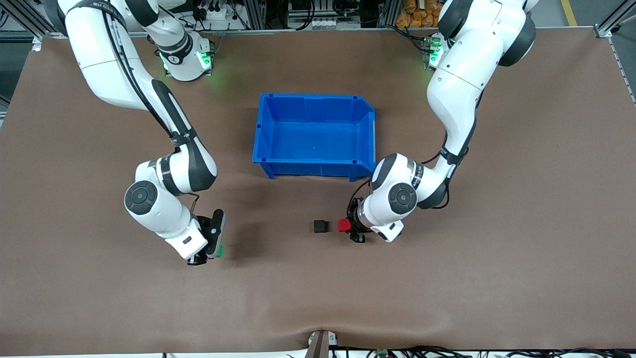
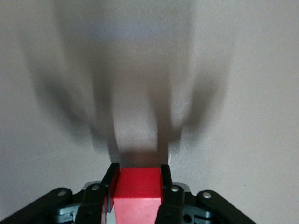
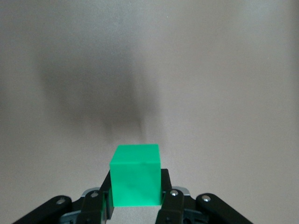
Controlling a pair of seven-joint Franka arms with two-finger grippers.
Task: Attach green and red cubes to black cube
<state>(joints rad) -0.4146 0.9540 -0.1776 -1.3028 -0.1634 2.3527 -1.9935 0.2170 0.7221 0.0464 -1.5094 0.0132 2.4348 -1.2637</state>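
Red cube (image 2: 137, 190), pinched in the left gripper (image 1: 351, 229) just beside the black cube (image 1: 321, 226), should slide in square and level, while the right gripper (image 1: 211, 252), clamping the green cube (image 3: 136, 174), waits toward its own end.

No legible text, arm markings perhaps unreadable

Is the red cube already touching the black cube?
Apart. The front view shows a strip of brown table between the red cube, held in the left gripper, and the black cube.
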